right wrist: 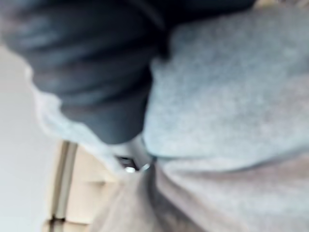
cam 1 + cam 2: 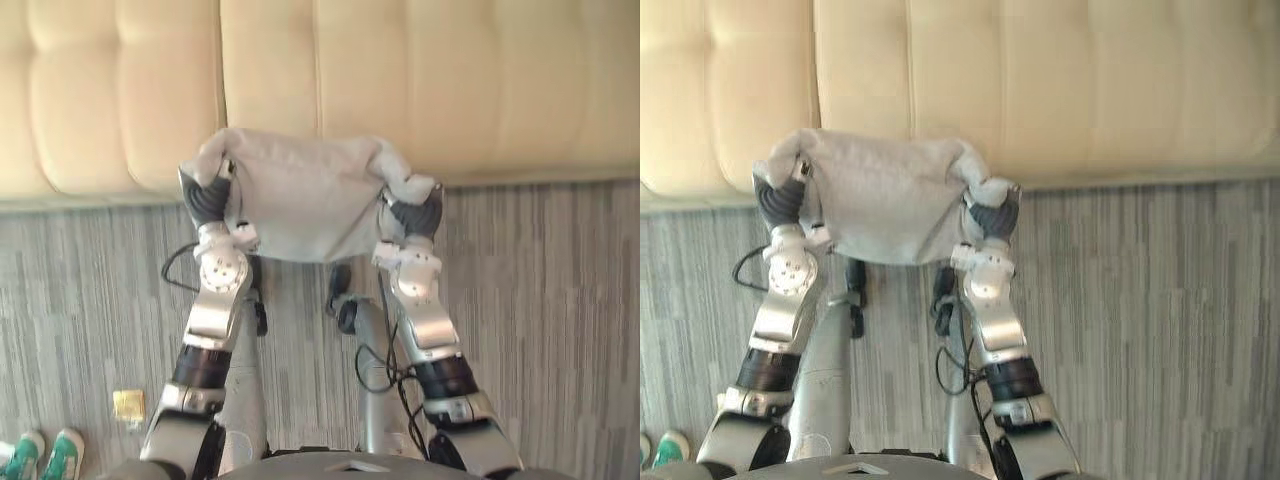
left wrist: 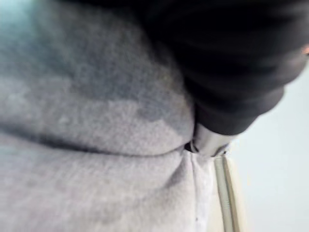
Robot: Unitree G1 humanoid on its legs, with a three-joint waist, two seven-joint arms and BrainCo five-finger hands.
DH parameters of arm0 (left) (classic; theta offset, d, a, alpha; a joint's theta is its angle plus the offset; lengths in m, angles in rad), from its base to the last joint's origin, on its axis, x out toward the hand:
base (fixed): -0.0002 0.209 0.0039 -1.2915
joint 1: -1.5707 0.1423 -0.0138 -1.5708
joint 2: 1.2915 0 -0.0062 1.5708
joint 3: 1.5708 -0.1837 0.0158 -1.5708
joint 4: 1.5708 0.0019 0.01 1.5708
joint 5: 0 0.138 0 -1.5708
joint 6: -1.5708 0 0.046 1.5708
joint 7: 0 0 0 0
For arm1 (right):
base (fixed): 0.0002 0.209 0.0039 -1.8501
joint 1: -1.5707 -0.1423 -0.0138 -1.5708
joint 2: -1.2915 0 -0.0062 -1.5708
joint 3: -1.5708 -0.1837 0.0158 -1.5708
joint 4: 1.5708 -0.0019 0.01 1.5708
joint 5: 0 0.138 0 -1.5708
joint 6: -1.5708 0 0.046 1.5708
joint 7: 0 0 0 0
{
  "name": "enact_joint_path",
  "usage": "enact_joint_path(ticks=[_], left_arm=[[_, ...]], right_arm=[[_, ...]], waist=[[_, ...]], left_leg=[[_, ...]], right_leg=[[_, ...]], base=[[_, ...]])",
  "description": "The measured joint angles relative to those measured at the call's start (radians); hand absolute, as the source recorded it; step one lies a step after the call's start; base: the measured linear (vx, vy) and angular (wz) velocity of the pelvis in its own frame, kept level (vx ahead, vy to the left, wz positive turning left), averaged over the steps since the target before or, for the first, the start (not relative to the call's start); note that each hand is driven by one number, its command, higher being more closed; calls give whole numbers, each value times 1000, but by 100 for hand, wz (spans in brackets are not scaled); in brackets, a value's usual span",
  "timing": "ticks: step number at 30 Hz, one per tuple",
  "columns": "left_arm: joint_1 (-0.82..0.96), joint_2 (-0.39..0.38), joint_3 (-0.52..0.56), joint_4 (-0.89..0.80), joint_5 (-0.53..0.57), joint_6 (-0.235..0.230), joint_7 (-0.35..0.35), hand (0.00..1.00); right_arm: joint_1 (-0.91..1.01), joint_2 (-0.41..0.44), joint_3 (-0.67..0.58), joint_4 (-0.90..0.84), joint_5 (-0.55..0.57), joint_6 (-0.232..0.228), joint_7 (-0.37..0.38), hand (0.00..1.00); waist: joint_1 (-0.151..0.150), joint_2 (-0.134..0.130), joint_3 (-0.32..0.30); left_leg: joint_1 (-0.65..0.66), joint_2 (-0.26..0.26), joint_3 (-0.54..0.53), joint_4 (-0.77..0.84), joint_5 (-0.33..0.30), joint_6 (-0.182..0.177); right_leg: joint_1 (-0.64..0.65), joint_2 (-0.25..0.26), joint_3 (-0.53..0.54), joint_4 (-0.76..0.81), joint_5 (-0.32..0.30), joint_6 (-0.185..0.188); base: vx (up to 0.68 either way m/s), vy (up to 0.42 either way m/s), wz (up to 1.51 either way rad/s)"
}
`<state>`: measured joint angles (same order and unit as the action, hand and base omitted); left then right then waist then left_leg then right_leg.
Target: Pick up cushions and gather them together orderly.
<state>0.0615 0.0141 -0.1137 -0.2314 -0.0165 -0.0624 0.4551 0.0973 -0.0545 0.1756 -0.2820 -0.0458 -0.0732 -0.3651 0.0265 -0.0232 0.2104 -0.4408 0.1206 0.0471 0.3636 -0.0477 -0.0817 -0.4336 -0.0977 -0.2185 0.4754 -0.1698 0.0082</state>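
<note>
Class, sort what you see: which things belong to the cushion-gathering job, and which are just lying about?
Job: grey cushion; left hand; right hand, one at each end of it.
Lying about: small yellow square on the carpet; a person's green shoes.

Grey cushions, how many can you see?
1. The grey cushion is up off the floor between the left hand and the right hand, in front of the cream sofa. More cushions may lie outside these views.
</note>
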Motion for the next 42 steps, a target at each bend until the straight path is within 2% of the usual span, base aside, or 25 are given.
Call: enact_joint_path(ticks=[2, 5, 8, 11, 13, 15, 17, 18, 21, 22, 23, 24, 25, 27, 28, 29, 31, 32, 34, 35, 37, 38, 40, 41, 42], left_arm=[[78, 6, 1, -32, -3, -4, -24, 100], [136, 5, 0, -36, -24, -15, -55, 100], [185, 0, -1, -37, -42, -21, -80, 100], [219, -9, -11, -36, -61, -22, -98, 100], [220, -12, -15, -33, -64, -21, -101, 100], [229, -16, -18, -32, -70, -22, -111, 100], [240, -15, -20, -31, -70, -23, -118, 100], [254, -16, -21, -31, -70, -24, -123, 100], [256, -15, -29, -23, -69, -24, -136, 100], [254, -15, -37, -15, -69, -25, -140, 100], [250, -17, -44, -4, -69, -25, -141, 100], [233, -18, -42, 25, -69, -24, -140, 100], [231, -18, -33, 45, -69, -24, -137, 100], [225, -8, -23, 64, -69, -24, -136, 100], [215, 6, -24, 79, -68, -24, -137, 100], [202, 13, -23, 95, -67, -24, -139, 100], [174, 32, -20, 133, -67, -24, -143, 100], [171, 40, -8, 149, -67, -22, -155, 100], [173, 56, -3, 167, -67, -17, -160, 100], [180, 70, 0, 169, -67, -10, -163, 100], [188, 72, 4, 169, -67, -8, -165, 100], [190, 71, 6, 169, -67, -8, -167, 100], [191, 71, 17, 175, -67, -8, -178, 100], [190, 71, 26, 180, -67, -8, -181, 100], [181, 72, 29, 191, -61, -8, -191, 100]], right_arm=[[52, -9, 10, -24, -1, -11, 36, 100], [89, -13, 10, -25, -5, -11, 62, 100], [107, -12, 10, -25, -42, -11, 77, 100], [129, -12, 10, -32, -65, -10, 78, 100], [147, -12, 8, -61, -78, -9, 73, 100], [160, -15, 4, -103, -79, -9, 62, 100], [168, -14, 0, -119, -79, -9, 56, 100], [170, -14, -3, -129, -79, -9, 54, 100], [170, -15, -25, -130, -80, -9, 51, 100], [170, -15, -37, -126, -80, -9, 50, 100], [169, -16, -45, -118, -80, -9, 49, 100], [153, -15, -53, -73, -80, -7, 49, 100], [130, -12, -55, -13, -80, -5, 55, 100], [114, 2, -56, 48, -80, 4, 58, 100], [112, 16, -61, 84, -80, 8, 61, 100], [106, 15, -63, 107, -80, 8, 63, 100], [77, 12, -71, 163, -81, 11, 80, 100], [62, 11, -70, 198, -81, 12, 97, 100], [48, 14, -64, 236, -82, 12, 102, 100], [45, 21, -60, 265, -85, 12, 103, 100], [45, 27, -59, 272, -98, 12, 105, 100], [40, 28, -59, 272, -109, 12, 107, 100], [24, 25, -62, 274, -109, 12, 121, 100], [10, 25, -63, 286, -109, 12, 129, 100], [4, 25, -68, 299, -109, 12, 137, 100]], waist=[[2, -1, -42], [4, -1, -97], [5, 0, -112], [19, 6, -121], [13, 11, -119], [6, 14, -117], [14, 22, -118], [24, 27, -120], [23, 34, -126], [20, 34, -128], [16, 39, -132], [6, 24, -134], [11, 14, -135], [16, -6, -138], [20, -19, -144], [21, -19, -145], [21, -20, -144], [19, -22, -143], [10, -22, -142], [-2, -25, -142], [-4, -26, -142], [-7, -27, -143], [-18, -27, -141], [-35, -26, -140], [-45, -35, -138]], left_leg=[[83, 0, 10, -46, -2, 0], [135, 1, 13, -81, -5, -1], [186, 4, 13, -96, -11, -3], [170, 15, -4, -17, -50, -10], [129, 16, 4, 52, -55, -13], [73, 41, 110, 148, -42, -17], [64, 77, 195, 193, -87, 49], [64, 109, 233, 188, -134, 74], [29, 114, 224, 145, -157, 66], [8, 111, 231, 117, -123, 46], [13, 99, 256, 100, -67, 52], [17, 60, 285, 98, -67, 87], [2, 56, 291, 148, -100, 116], [1, 45, 305, 196, -142, 141], [2, 25, 313, 222, -179, 153], [3, 14, 316, 227, -199, 157], [9, 0, 339, 218, -225, 168], [29, 1, 360, 206, -233, 173], [71, 8, 376, 185, -241, 178], [117, 13, 379, 152, -243, 176], [155, 22, 393, 117, -243, 172], [181, 30, 406, 94, -239, 164], [214, 36, 424, 65, -231, 147], [227, 41, 426, 57, -226, 140], [246, 34, 420, 56, -226, 121]], right_leg=[[83, 6, 1, -52, 1, 7], [140, 16, 0, -102, 9, 12], [203, 22, -3, -140, 15, 14], [233, 29, -19, -138, 8, 15], [252, 21, -53, -135, -3, 17], [293, -9, -108, -142, -28, 10], [317, -16, -126, -150, -33, 15], [330, -26, -131, -153, -44, 33], [332, -86, -139, -160, -53, 53], [338, -121, -141, -178, -48, 93], [345, -139, -141, -198, -39, 121], [368, -158, -118, -255, -18, 136], [401, -150, -99, -315, 17, 140], [438, -156, -93, -349, 50, 147], [438, -178, -86, -349, 64, 172], [427, -189, -71, -329, 69, 180], [338, -222, -38, -192, 73, 175], [264, -241, -9, -61, 88, 150], [199, -250, 9, 78, 116, 110], [162, -235, 11, 173, 94, 91], [119, -194, 4, 209, 40, 68], [88, -154, -21, 180, 10, 59], [56, -93, -44, 51, -1, 51], [53, -53, -38, -59, 21, 47], [64, -11, -14, -199, 111, 36]], base=[[122, 6, -5], [80, 11, -2], [88, 13, 1], [56, 23, 11], [11, 47, 58], [-10, 117, 85], [7, 110, 35], [56, 214, 27], [128, 327, 32], [158, 295, 32], [281, 458, 47], [331, 435, 30], [361, 422, 14], [267, 219, -5], [259, 232, -6], [252, 280, -13], [161, 222, -30], [152, 185, -42], [160, 131, -33], [123, 32, -22], [133, -20, -24], [152, -73, -33], [170, -119, -28], [188, -161, -8], [207, -195, 12]])
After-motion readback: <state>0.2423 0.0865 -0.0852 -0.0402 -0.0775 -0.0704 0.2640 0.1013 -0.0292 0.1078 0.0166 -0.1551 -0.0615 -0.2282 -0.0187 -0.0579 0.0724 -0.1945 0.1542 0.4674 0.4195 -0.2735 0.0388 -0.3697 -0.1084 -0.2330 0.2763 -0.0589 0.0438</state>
